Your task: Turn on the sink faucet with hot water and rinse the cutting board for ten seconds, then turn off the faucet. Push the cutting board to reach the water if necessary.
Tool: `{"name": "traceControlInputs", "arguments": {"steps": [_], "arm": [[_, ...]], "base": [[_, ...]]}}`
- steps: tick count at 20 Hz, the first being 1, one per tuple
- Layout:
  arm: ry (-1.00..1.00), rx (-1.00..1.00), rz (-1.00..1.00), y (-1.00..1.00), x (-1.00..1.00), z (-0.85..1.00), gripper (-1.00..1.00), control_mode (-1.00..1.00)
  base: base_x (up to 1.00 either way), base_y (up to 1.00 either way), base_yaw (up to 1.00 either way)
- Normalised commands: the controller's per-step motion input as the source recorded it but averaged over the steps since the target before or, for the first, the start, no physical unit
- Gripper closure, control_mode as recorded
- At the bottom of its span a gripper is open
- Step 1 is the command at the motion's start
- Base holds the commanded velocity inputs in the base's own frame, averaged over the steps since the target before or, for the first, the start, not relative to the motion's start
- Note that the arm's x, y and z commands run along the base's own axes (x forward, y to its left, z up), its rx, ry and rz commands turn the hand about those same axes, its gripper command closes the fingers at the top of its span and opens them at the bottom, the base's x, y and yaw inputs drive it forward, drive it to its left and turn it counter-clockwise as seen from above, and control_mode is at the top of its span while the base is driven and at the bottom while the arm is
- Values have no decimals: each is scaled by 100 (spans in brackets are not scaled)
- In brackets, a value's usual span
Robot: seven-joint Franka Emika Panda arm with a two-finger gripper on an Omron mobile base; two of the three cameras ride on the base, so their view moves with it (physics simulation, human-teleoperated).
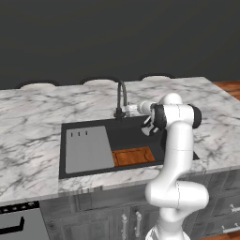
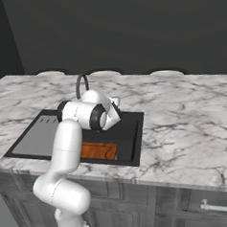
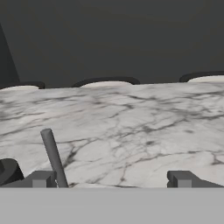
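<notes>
Reaching for the faucet lever; no water running.

I have the end effector (image 3: 111, 179) spread wide and holding nothing, level with the sink faucet (image 1: 121, 96) base; its lever (image 3: 53, 155) stands by one fingertip. The cutting board (image 1: 134, 155) lies in the sink (image 1: 66, 128) at the near edge. Next, I judge, I nudge that lever toward hot.
</notes>
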Motion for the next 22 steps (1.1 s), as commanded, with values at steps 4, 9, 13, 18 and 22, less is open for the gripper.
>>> {"name": "traceControlInputs", "arguments": {"steps": [4, 9, 13, 18, 22], "arm": [[0, 0, 0, 8, 0, 0, -100, -100], [0, 0, 0, 12, 0, 0, -100, -100], [0, 0, 0, 9, 1, 0, -100, -100], [0, 0, 0, 4, 4, 0, -100, -100], [0, 0, 0, 0, 6, 0, -100, -100]], "base": [[0, 0, 0], [0, 0, 0], [0, 0, 0], [0, 0, 0], [0, 0, 0]]}}
